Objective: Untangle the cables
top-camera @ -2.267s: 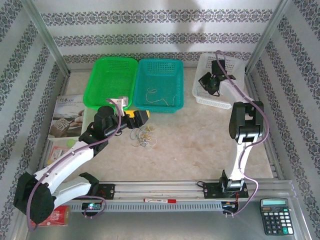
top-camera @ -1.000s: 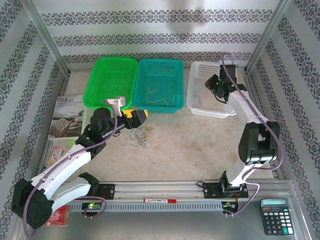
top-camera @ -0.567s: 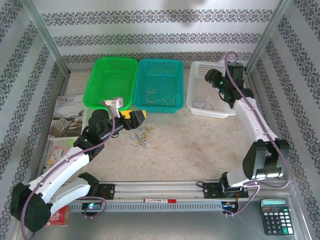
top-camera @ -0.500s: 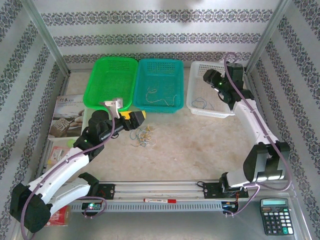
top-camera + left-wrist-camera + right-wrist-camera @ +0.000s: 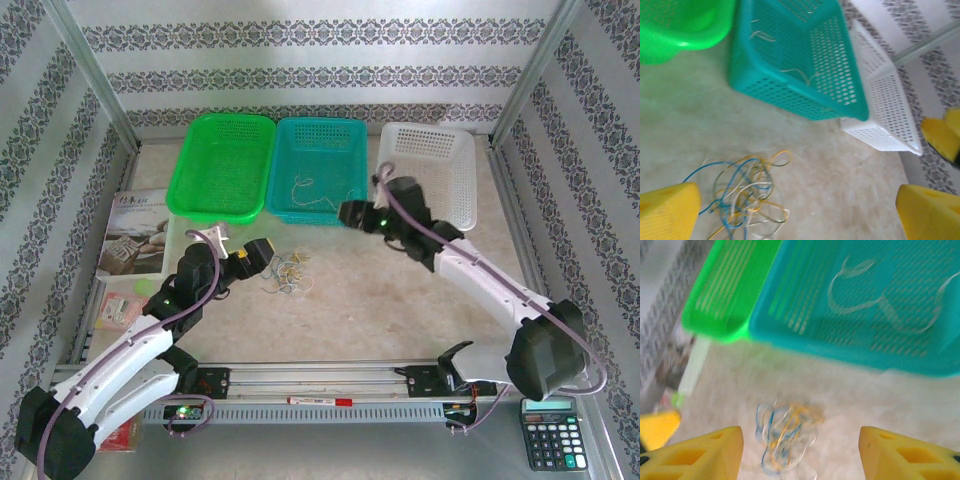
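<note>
A tangle of thin yellow, blue and whitish cables lies on the table in front of the teal basket. The left wrist view has this tangle low on the left, and the blurred right wrist view has it low in the middle. A few loose cables lie inside the teal basket. My left gripper stands open just left of the tangle, nothing between its yellow fingers. Right of the tangle and above the table, my right gripper is open and empty.
A green basket stands left of the teal one and a white basket to its right. A booklet lies at the left edge. A calculator and a red pen sit by the near rail.
My right arm has swung left and toward me from over the white basket to the front of the teal basket, jaws opening wider. My left gripper has drawn back slightly.
</note>
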Action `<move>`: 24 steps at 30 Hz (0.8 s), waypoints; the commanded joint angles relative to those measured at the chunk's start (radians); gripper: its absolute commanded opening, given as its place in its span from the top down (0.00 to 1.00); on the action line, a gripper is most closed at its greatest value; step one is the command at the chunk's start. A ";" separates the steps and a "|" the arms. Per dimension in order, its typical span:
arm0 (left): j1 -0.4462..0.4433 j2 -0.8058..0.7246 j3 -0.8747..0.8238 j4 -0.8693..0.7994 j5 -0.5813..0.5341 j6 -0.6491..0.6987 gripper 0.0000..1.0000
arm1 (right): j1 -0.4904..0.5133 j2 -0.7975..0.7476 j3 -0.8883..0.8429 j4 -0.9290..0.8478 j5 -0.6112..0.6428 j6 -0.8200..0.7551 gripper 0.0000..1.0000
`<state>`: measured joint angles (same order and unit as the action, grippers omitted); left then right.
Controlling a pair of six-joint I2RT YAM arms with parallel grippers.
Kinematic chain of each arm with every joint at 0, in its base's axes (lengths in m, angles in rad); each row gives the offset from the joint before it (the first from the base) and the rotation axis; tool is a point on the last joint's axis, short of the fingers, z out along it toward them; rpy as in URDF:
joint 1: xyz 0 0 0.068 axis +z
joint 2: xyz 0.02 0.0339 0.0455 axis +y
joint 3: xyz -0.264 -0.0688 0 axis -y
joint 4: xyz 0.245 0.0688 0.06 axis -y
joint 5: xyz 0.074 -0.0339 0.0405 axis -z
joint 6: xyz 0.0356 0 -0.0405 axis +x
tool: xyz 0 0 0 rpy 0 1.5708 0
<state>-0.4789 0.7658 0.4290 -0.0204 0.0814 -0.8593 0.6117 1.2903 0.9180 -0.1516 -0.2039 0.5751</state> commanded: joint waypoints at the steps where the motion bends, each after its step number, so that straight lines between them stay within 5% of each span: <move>1: -0.014 -0.020 0.000 -0.100 -0.094 -0.096 0.00 | 0.133 0.025 -0.026 0.036 0.054 -0.036 0.38; 5: -0.013 -0.018 -0.006 -0.105 -0.118 -0.123 0.00 | 0.258 0.103 -0.018 0.045 0.083 -0.017 0.42; 11: -0.013 -0.009 -0.004 -0.106 -0.113 -0.125 0.00 | 0.304 0.166 -0.018 0.076 0.122 0.016 0.46; 15: -0.012 -0.009 -0.001 -0.108 -0.092 -0.109 0.00 | 0.287 0.177 -0.016 0.060 0.183 0.002 0.46; 24: -0.011 -0.002 0.099 -0.163 -0.040 0.025 0.00 | 0.143 0.202 -0.027 0.110 0.089 0.024 0.45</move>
<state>-0.4786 0.7658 0.4652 -0.1379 0.0185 -0.9108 0.7860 1.4696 0.9001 -0.0830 -0.0750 0.5949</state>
